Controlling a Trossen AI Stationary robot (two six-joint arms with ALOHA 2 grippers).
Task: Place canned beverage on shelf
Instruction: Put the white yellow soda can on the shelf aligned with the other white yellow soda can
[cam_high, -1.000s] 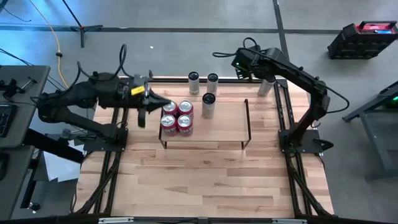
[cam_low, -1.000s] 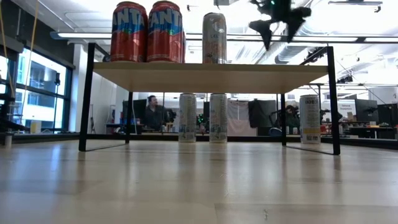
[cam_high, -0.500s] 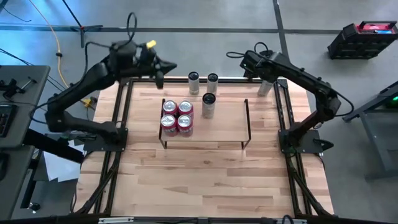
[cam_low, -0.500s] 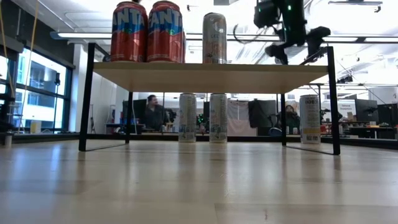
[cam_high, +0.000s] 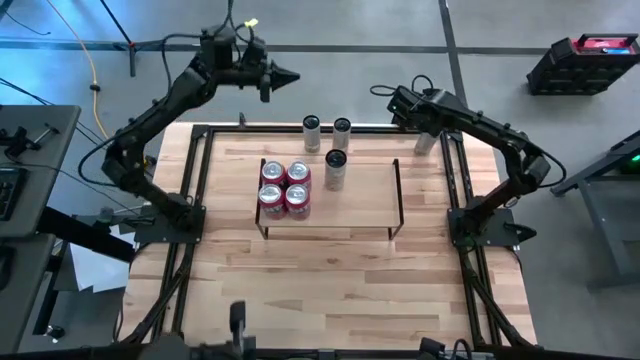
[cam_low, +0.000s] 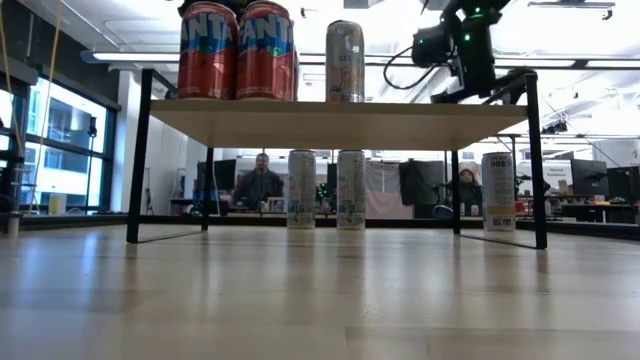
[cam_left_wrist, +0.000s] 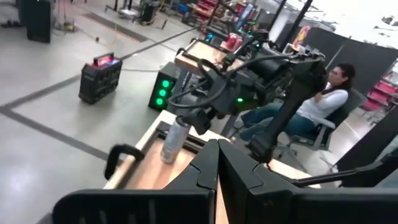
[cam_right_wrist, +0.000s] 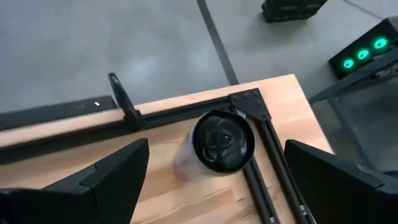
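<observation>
The shelf (cam_high: 360, 205) stands mid-table on its wire frame. On its board stand several red cans (cam_high: 285, 188) and one tall silver can (cam_high: 336, 170); in the low view they are the red cans (cam_low: 237, 50) and the silver can (cam_low: 345, 60). Two silver cans (cam_high: 327, 131) stand on the table behind the shelf. Another silver can (cam_high: 425, 145) stands at the table's far right corner, also seen in the right wrist view (cam_right_wrist: 222, 142). My right gripper (cam_right_wrist: 217, 186) hovers open above it, a finger on each side, touching nothing. My left gripper (cam_high: 290, 75) is shut and empty, high beyond the far edge.
Black rails (cam_high: 195, 200) frame the tabletop, and a corner bracket (cam_right_wrist: 249, 99) lies beside the corner can. The near half of the table (cam_high: 330, 290) is bare wood. People sit in the room beyond the table (cam_low: 260, 185).
My left gripper has moved from high up near the red cans on the shelf and swung past the table's far edge, turning to point toward the right. My right gripper has moved toward the table's right edge and down, over the corner can. The cans have stayed put.
</observation>
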